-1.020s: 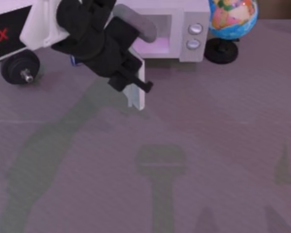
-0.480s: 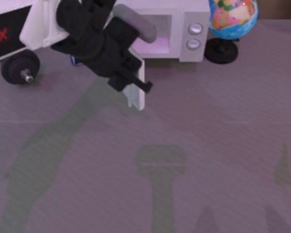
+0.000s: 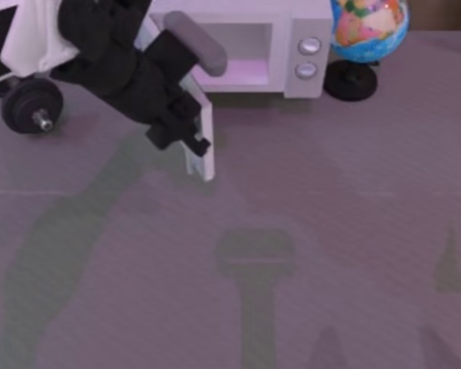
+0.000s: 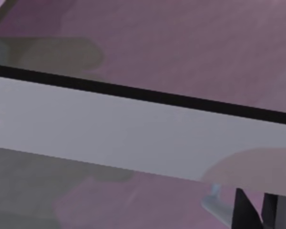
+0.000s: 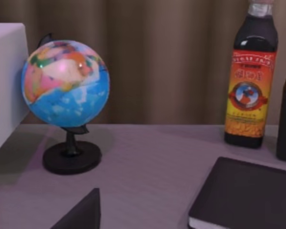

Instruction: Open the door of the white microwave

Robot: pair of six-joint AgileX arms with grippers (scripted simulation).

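microwave door swung wide, left end effector at its free edge

the white microwave (image 3: 284,46) sits at the far edge of the table (image 3: 330,231), a little right of the middle in the top view. its pale cavity is exposed, and two round grey knobs (image 3: 308,58) are stacked on the narrow panel at its right side. the door (image 3: 202,142) stands out from the left side of the opening toward the near side of the table, seen edge-on from above as a thin white panel.

the left end effector (image 3: 186,138) is at the door's outer end, its black fingers together on one side of the door; the dark arm reaches in from the top left corner. in the left wrist view the door (image 4: 133,131) fills the middle as a broad pale band with a black line along one edge.

a globe (image 3: 369,27) on a black stand is just beside the microwave's right side, and a black dumbbell (image 3: 32,104) lies near the table's far left.

the right wrist view shows the globe (image 5: 66,90), a dark sauce bottle (image 5: 250,76) and a black book (image 5: 245,195); whether the right end effector is spread or pressed together, i cannot tell.
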